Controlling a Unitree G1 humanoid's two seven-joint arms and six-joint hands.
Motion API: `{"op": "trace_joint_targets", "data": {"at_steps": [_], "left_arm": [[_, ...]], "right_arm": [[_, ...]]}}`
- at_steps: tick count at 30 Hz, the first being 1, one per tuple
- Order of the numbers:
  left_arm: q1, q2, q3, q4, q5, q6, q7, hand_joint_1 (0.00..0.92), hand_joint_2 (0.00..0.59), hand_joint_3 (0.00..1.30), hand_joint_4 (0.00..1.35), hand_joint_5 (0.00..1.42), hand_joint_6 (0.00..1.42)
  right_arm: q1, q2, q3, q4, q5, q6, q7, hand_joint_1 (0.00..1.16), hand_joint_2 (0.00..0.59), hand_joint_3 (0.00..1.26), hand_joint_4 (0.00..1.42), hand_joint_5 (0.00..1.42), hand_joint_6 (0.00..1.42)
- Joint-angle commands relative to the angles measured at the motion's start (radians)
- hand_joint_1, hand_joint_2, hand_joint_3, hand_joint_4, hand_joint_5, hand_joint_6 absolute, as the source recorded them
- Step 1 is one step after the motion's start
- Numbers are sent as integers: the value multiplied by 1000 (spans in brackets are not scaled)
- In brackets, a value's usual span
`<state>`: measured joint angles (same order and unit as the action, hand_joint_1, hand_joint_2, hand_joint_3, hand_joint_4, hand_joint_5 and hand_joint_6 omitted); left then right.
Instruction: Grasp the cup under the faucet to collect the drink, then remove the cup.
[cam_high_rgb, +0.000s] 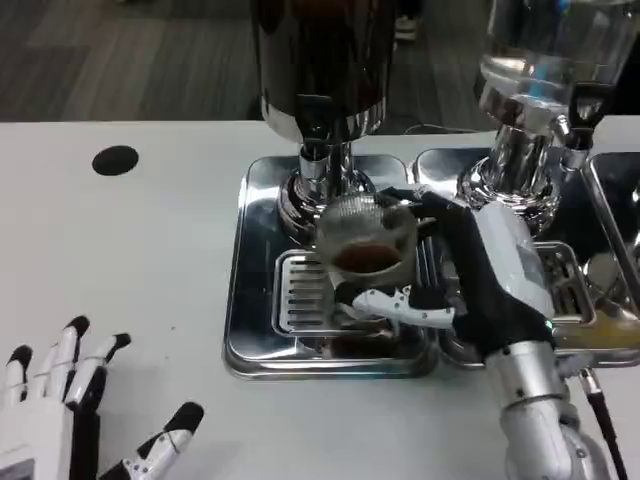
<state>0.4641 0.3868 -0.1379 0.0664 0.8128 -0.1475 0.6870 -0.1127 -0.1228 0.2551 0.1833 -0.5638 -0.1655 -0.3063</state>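
A clear cup (362, 245) with brown drink in it stands over the grated drip tray (300, 300), just below the faucet (314, 165) of the dark dispenser (322, 60). My right hand (470, 270) wraps around the cup from the right, thumb in front and fingers behind, holding it. My left hand (70, 410) lies at the table's near left with its fingers spread and nothing in it.
A second dispenser (545, 70) with a clear tank stands at the right on its own steel tray (600, 330). A black round hole (115, 160) marks the table at the far left. The white table stretches bare between my left hand and the trays.
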Motion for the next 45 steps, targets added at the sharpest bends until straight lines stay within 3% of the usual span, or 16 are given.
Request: {"op": "trace_joint_targets", "data": {"at_steps": [1,7,19,33,45], "left_arm": [[-25,0,-21,-9,30,12,-27,0,149,251,0,114,0],[-60,-3,-45,0,40,13,-45,0,149,251,0,114,0],[-88,0,-72,43,33,9,-45,0,149,251,0,114,0],[-108,-10,-107,62,42,27,-47,0,148,244,0,114,0],[-104,-4,-126,46,48,46,-45,0,147,239,0,114,0]], "right_arm": [[71,-3,-26,-121,-5,9,-22,856,169,696,750,636,355],[161,-16,-43,-208,-7,27,-12,857,169,697,751,636,355],[305,-18,-42,-286,-31,11,-25,857,169,692,751,636,349],[468,-22,-29,-352,-40,-76,-43,858,176,690,734,624,347],[508,-48,-47,-312,-45,-157,-83,839,190,683,734,618,337]]}}
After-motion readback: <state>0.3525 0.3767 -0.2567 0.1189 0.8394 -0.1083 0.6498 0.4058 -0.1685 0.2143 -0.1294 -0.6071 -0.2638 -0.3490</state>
